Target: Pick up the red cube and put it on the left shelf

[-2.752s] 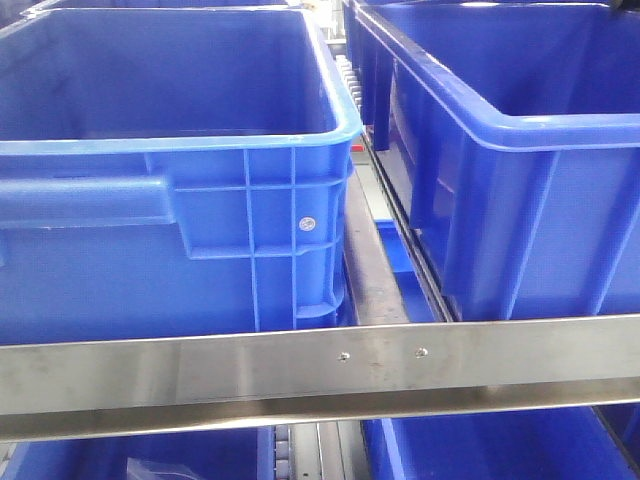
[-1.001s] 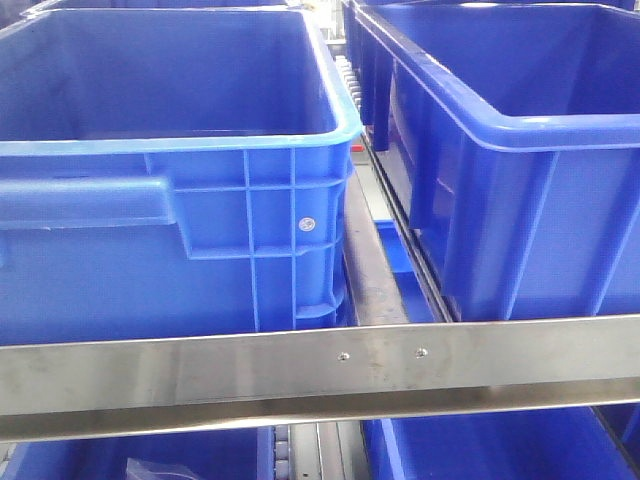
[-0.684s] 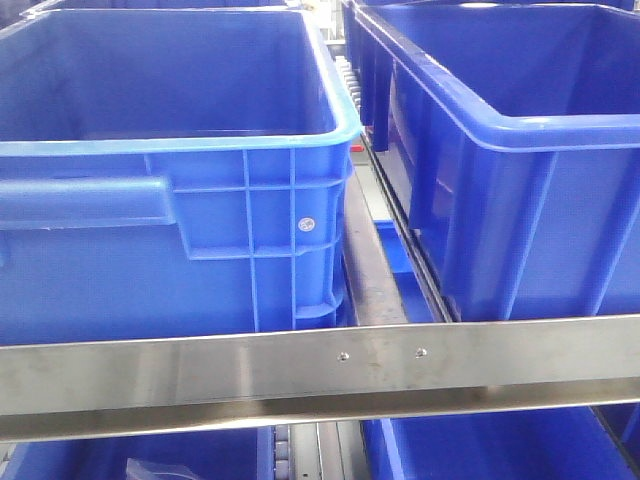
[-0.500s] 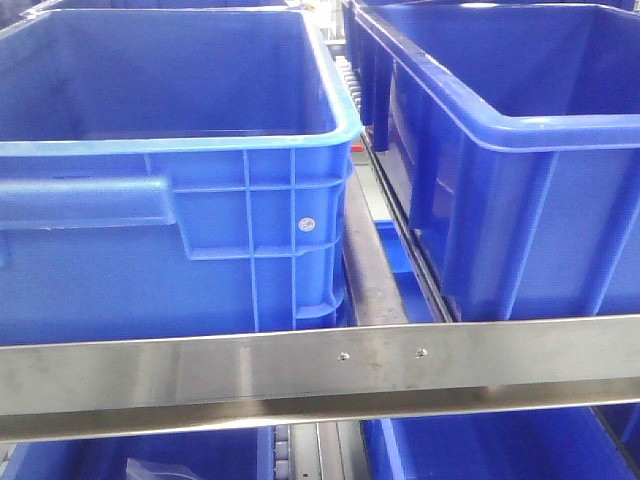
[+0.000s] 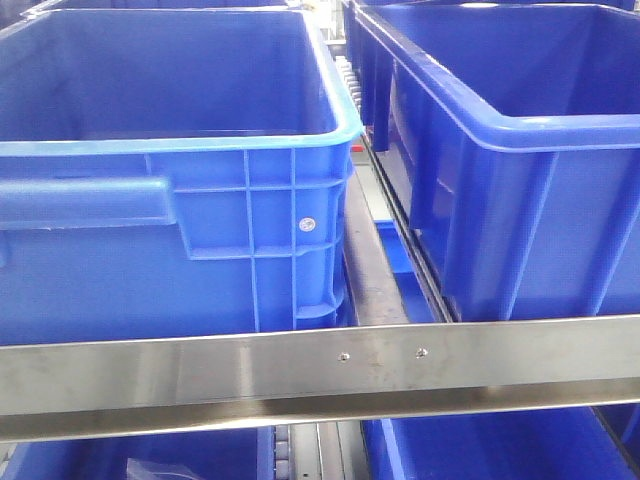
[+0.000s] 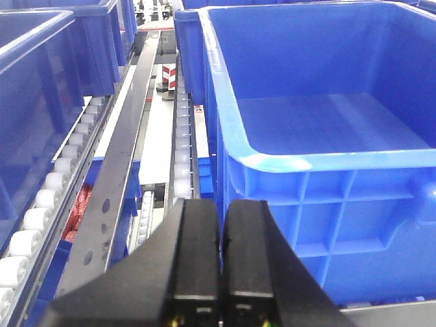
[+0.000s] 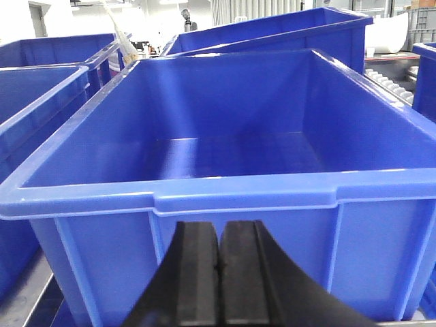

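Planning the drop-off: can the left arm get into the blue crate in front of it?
Probably yes. The crate is open-topped and looks empty, and nothing covers it; the shut left gripper sits just outside its near corner.

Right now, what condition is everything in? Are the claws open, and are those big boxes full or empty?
Left gripper: shut, holding nothing.
Right gripper: shut, holding nothing.
Crate ahead of the left gripper: upright, empty.
Crate ahead of the right gripper: upright, empty.
Steel front rail: level, nothing on it.
Red cube: not seen in any view.
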Robot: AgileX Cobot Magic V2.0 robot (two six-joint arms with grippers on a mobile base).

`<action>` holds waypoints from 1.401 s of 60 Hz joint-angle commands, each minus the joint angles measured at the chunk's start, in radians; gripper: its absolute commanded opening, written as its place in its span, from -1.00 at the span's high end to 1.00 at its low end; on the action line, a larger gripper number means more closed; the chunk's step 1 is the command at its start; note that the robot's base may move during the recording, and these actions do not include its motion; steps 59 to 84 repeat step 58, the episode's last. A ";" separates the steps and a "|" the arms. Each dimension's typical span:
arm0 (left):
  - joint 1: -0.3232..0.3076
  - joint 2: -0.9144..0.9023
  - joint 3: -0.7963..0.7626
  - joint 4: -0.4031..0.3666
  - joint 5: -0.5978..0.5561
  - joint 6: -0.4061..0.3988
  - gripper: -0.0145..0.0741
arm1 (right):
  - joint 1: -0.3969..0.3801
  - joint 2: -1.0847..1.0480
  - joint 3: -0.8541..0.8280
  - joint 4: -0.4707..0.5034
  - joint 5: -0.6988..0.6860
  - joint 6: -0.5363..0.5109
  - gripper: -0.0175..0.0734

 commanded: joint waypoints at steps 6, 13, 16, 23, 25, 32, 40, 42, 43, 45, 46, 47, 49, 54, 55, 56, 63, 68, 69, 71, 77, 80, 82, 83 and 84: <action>0.000 -0.015 0.025 -0.001 -0.083 -0.002 0.44 | -0.002 -0.021 -0.017 0.009 -0.086 -0.001 0.51; 0.000 -0.015 0.025 -0.001 -0.083 -0.002 0.44 | -0.002 -0.021 -0.017 0.027 -0.086 -0.022 0.51; 0.000 -0.015 0.025 -0.001 -0.083 -0.002 0.44 | -0.002 -0.021 -0.017 0.035 -0.085 -0.037 0.51; 0.000 -0.015 0.025 -0.001 -0.083 -0.002 0.44 | -0.002 -0.021 -0.017 0.040 -0.085 -0.046 0.51; 0.000 -0.015 0.025 -0.001 -0.083 -0.002 0.44 | -0.002 -0.021 -0.017 0.040 -0.085 -0.046 0.51; 0.000 -0.015 0.025 -0.001 -0.083 -0.002 0.44 | -0.002 -0.021 -0.017 0.040 -0.086 -0.045 0.51; 0.000 -0.015 0.025 -0.001 -0.083 -0.002 0.44 | -0.002 -0.021 -0.017 0.040 -0.086 -0.045 0.51; 0.000 -0.015 0.025 -0.001 -0.083 -0.002 0.44 | -0.002 -0.021 -0.017 0.040 -0.086 -0.045 0.51; 0.000 -0.015 0.025 -0.001 -0.083 -0.002 0.44 | -0.002 -0.021 -0.017 0.040 -0.086 -0.045 0.51; 0.000 -0.015 0.025 -0.001 -0.083 -0.002 0.44 | -0.002 -0.021 -0.017 0.040 -0.086 -0.045 0.51; 0.000 -0.015 0.025 -0.001 -0.083 -0.002 0.44 | -0.002 -0.021 -0.017 0.040 -0.086 -0.045 0.51; 0.000 -0.015 0.025 -0.001 -0.083 -0.002 0.44 | -0.002 -0.021 -0.017 0.040 -0.086 -0.045 0.51; 0.000 -0.015 0.025 -0.001 -0.083 -0.002 0.44 | -0.002 -0.021 -0.017 0.040 -0.086 -0.045 0.51; 0.000 -0.015 0.025 -0.001 -0.083 -0.002 0.44 | -0.002 -0.021 -0.017 0.040 -0.086 -0.045 0.51; 0.000 -0.015 0.025 -0.001 -0.083 -0.002 0.44 | -0.002 -0.021 -0.017 0.040 -0.086 -0.045 0.51; 0.000 -0.015 0.025 -0.001 -0.083 -0.002 0.44 | -0.002 -0.021 -0.017 0.040 -0.086 -0.045 0.51; 0.000 -0.015 0.025 -0.001 -0.083 -0.002 0.44 | -0.002 -0.021 -0.017 0.040 -0.086 -0.045 0.51; 0.000 -0.015 0.025 -0.001 -0.083 -0.002 0.44 | -0.002 -0.021 -0.017 0.040 -0.086 -0.045 0.51; 0.000 -0.015 0.025 -0.001 -0.083 -0.002 0.44 | -0.002 -0.021 -0.017 0.040 -0.086 -0.045 0.51; 0.000 -0.015 0.025 -0.001 -0.083 -0.002 0.44 | -0.002 -0.021 -0.017 0.040 -0.086 -0.045 0.51; 0.000 -0.015 0.025 -0.001 -0.083 -0.002 0.44 | -0.002 -0.021 -0.017 0.040 -0.086 -0.045 0.51; 0.000 -0.015 0.025 -0.001 -0.083 -0.002 0.44 | -0.002 -0.021 -0.017 0.040 -0.086 -0.045 0.51; 0.000 -0.015 0.025 -0.001 -0.083 -0.002 0.44 | -0.002 -0.021 -0.017 0.040 -0.086 -0.045 0.51; 0.000 -0.015 0.025 -0.001 -0.083 -0.002 0.44 | -0.002 -0.021 -0.017 0.040 -0.086 -0.045 0.51; 0.000 -0.015 0.025 -0.001 -0.083 -0.002 0.44 | -0.002 -0.021 -0.017 0.040 -0.086 -0.045 0.51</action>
